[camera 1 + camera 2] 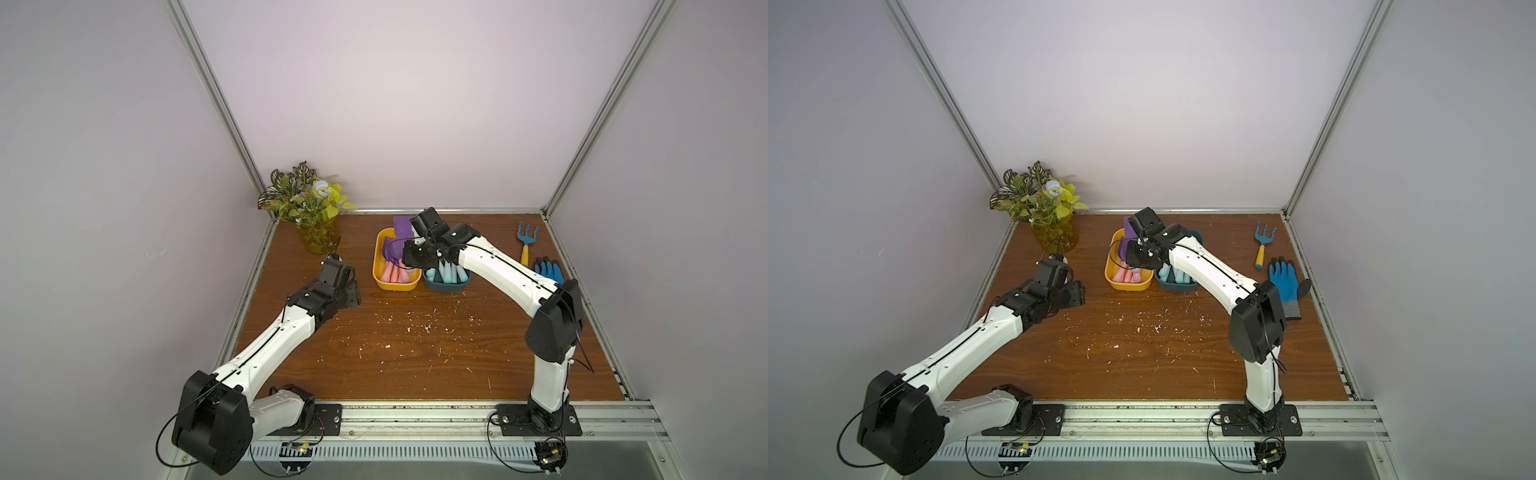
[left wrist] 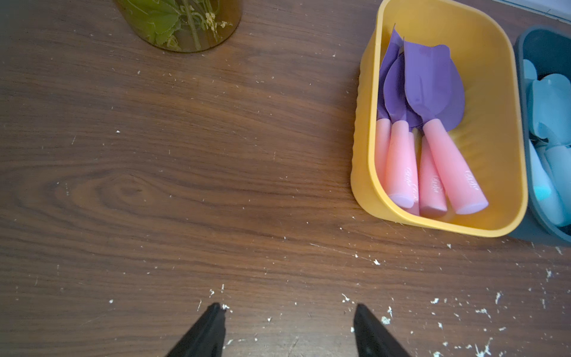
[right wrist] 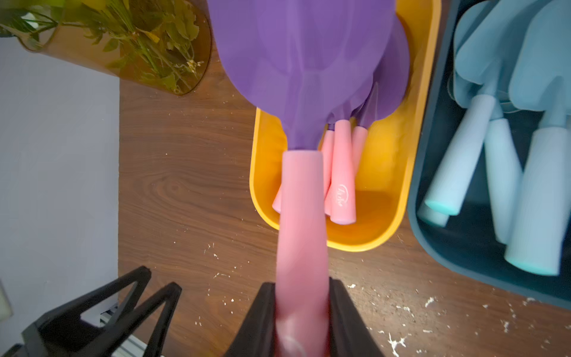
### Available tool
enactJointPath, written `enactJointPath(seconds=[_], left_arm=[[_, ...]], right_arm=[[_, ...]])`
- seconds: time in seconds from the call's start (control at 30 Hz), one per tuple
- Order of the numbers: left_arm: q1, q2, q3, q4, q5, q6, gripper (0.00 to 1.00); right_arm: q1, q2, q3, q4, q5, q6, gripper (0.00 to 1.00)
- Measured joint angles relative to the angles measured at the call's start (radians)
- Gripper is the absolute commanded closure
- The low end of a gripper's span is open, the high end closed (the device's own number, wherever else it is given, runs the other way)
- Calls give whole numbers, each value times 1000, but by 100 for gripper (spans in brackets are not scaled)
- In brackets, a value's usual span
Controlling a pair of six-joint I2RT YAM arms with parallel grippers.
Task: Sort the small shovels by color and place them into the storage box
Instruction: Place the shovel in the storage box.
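My right gripper [image 3: 301,284] is shut on the pink handle of a purple-bladed shovel [image 3: 304,77]. It holds the shovel above the yellow box [image 1: 376,266], blade toward the back wall [image 1: 401,226]. Several purple shovels [image 2: 432,92] lie in that yellow box [image 2: 364,185], handles toward the front. Beside it on the right stands a dark teal box [image 1: 446,287] with several light-blue shovels [image 3: 509,77]. My left gripper [image 2: 287,306] is open and holds nothing. It hovers over bare wood to the left of the yellow box [image 1: 1075,293].
A yellow glass vase with a leafy plant [image 1: 318,239] stands at the back left corner. A blue rake with a yellow handle [image 1: 525,241] and a blue glove [image 1: 1285,282] lie at the back right. White flecks dot the brown wooden table [image 1: 415,353].
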Motion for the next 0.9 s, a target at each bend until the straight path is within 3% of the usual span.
enactJointPath(seconds=[0.37,0.9], left_arm=[[16,-24,-44,5,19,1,31],[24,-27,-60,17,39,3,31]], right_arm=[[0,245,175,-27,-66,27,90],[0,301,183,-16,-82,76,85]])
